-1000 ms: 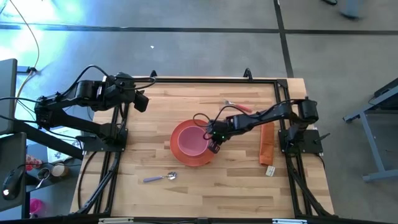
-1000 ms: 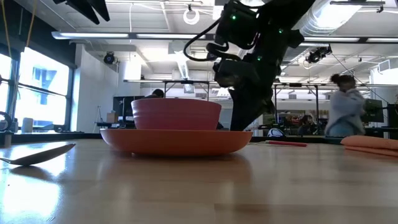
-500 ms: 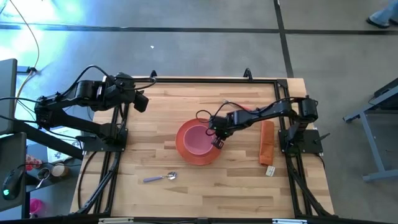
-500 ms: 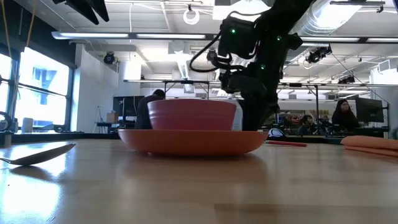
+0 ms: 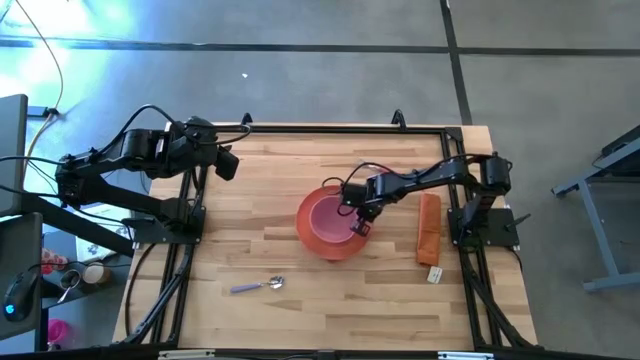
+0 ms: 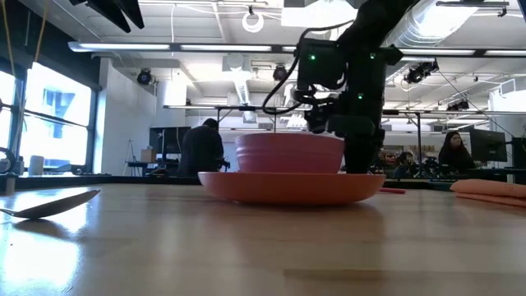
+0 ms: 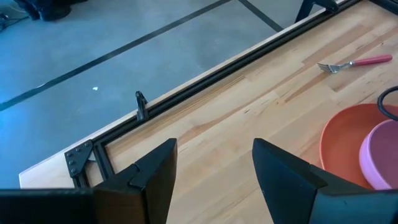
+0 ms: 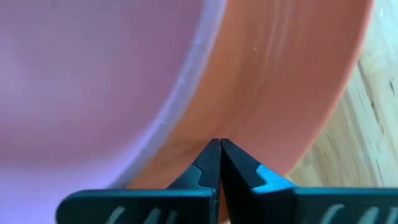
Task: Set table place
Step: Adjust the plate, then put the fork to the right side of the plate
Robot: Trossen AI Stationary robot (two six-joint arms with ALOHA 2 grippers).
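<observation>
High view: orange plate (image 5: 333,236) with pink bowl (image 5: 331,217) sitting in it, mid counter (image 5: 250,250), landmark for everything else; right pincer (image 5: 362,226) down on plate's rim on the side facing the folded orange cloth (image 5: 429,227), tips pressed together on the plate surface beside the bowl per right wrist view, where plate (image 8: 292,81) and bowl (image 8: 93,74) fill the frame; can't tell for sure whether rim is actually nipped between the tips or just pushed, reads more like tips closed and pressing; low view shows bowl (image 6: 289,153) upright on plate (image 6: 292,186), plate flat on counter, right arm coming down just behind them; spoon (image 5: 258,286) lies toward the near edge from the plate, well apart; fork (image 7: 354,62) lies beyond the plate near the far rail, apart; left pincer (image 7: 211,171) parked up off the counter, well away from plate toward the left corner, fingers spread, holding nothing; handling guess: plate looks like stiff light plastic, smooth, likely slides easily on the wood, bowl loose on top so could shift if plate is jerked; best hold is the thin outer rim, away from the bowl wall; fork and spoon not yet placed
</observation>
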